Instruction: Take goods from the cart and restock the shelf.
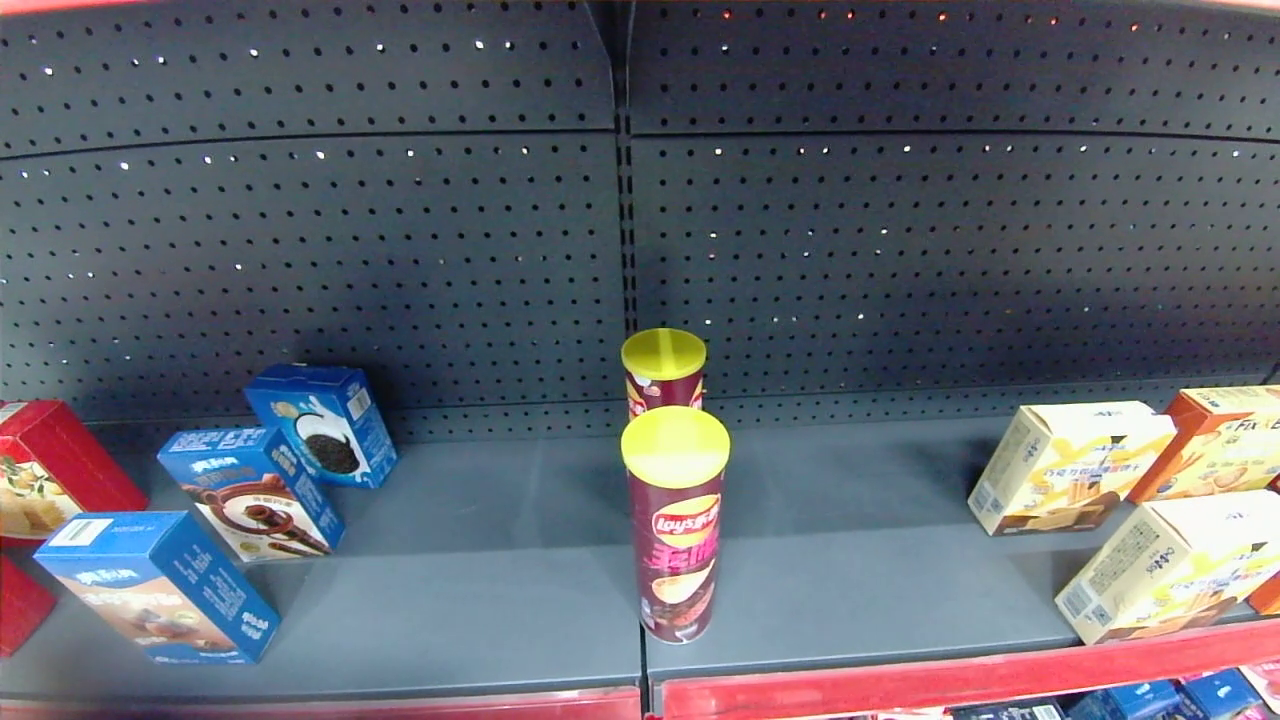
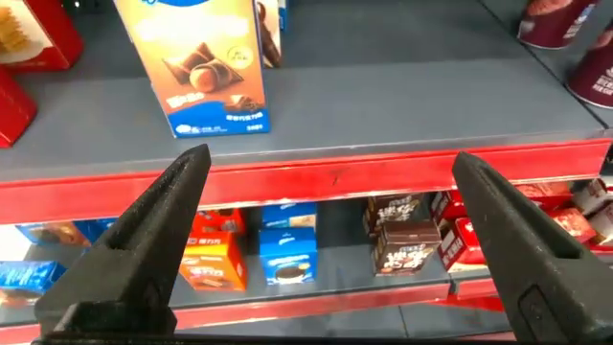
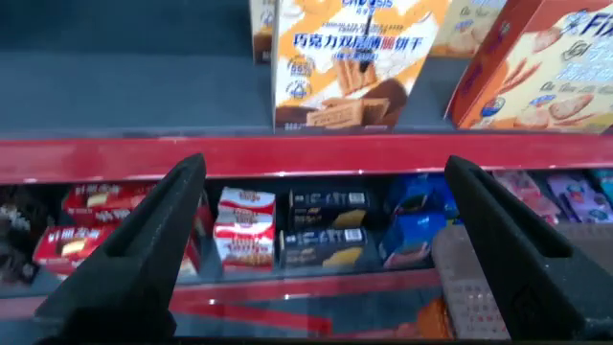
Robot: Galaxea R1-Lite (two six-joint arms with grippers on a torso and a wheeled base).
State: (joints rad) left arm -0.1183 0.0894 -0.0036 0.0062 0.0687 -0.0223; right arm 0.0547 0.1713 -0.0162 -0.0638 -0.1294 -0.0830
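Observation:
Two maroon chip cans with yellow lids stand one behind the other mid-shelf, the front can (image 1: 676, 525) near the red shelf lip (image 1: 960, 675), the rear can (image 1: 663, 372) by the back panel. My left gripper (image 2: 330, 158) is open and empty, level with the shelf's red front edge (image 2: 335, 177), just below a blue biscuit box (image 2: 206, 67). My right gripper (image 3: 326, 165) is also open and empty, in front of the red edge (image 3: 316, 153) under a cream wafer box (image 3: 350, 57).
Blue boxes (image 1: 250, 490) and red boxes (image 1: 50, 470) fill the shelf's left side; cream boxes (image 1: 1070, 465) and an orange box (image 1: 1215, 440) sit at the right. Bare shelf lies either side of the cans. The lower shelf holds small packs (image 3: 330, 225). A mesh basket corner (image 3: 479, 283) shows low.

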